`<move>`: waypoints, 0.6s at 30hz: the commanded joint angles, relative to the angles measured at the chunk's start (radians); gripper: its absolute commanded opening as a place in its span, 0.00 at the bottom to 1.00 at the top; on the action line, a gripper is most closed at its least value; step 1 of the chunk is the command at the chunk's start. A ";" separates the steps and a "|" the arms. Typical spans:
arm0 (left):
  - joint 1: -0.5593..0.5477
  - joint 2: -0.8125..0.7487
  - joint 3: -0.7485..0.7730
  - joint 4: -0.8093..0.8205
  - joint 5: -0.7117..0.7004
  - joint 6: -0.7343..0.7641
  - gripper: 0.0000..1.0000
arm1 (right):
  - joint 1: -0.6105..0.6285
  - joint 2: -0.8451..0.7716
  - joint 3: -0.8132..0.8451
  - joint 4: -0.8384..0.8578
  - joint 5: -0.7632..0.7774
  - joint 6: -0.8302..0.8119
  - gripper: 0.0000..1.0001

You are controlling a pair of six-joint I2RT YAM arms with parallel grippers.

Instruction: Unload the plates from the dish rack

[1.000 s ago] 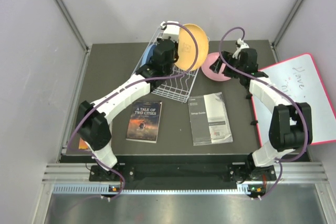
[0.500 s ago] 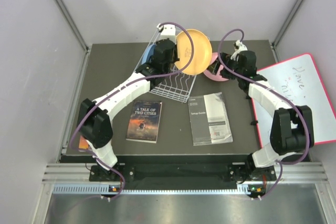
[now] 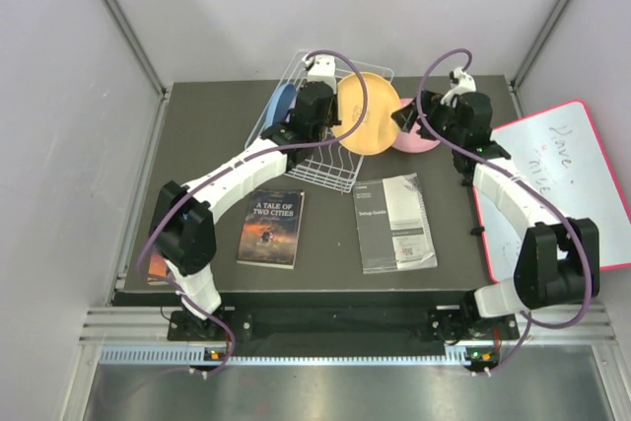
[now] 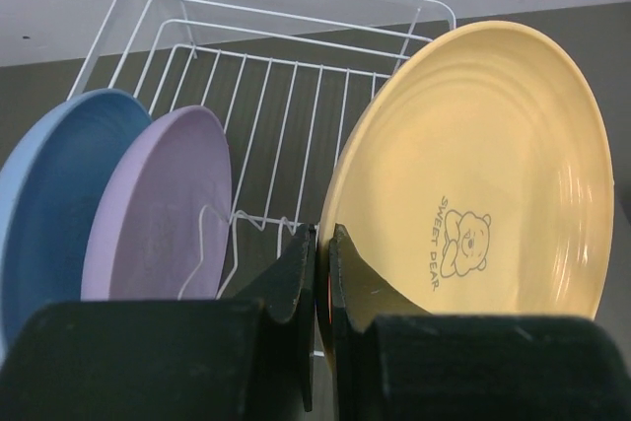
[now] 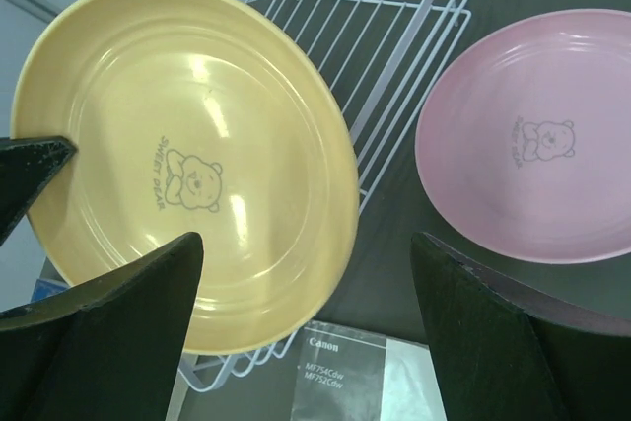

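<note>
- Above dish rack (image 3: 320, 167), left gripper (image 4: 320, 244) clamps orange-tan plate (image 4: 473, 175) by its rim; plate tilted, concave face toward right gripper (image 5: 308, 239).
- Right gripper gapes wide, holding nothing.

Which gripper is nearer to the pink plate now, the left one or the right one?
Right. The right gripper is open well above the pink plate; the left gripper is farther off at the rack, shut on the yellow plate's rim.
</note>
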 commanded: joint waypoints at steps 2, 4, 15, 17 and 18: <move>0.001 -0.041 -0.004 0.069 0.056 -0.041 0.00 | 0.015 0.033 0.011 0.082 -0.038 0.028 0.86; 0.001 -0.049 -0.005 0.069 0.064 -0.046 0.00 | 0.017 0.064 0.029 0.074 -0.038 0.024 0.85; 0.001 -0.108 -0.056 0.101 0.097 -0.054 0.00 | 0.008 0.113 0.037 0.118 -0.025 0.010 0.00; 0.005 -0.115 -0.067 0.112 0.096 -0.051 0.00 | 0.002 0.108 0.031 0.134 -0.032 0.012 0.00; 0.007 -0.116 -0.070 0.117 0.100 -0.052 0.00 | -0.003 0.108 0.029 0.137 -0.040 0.010 0.00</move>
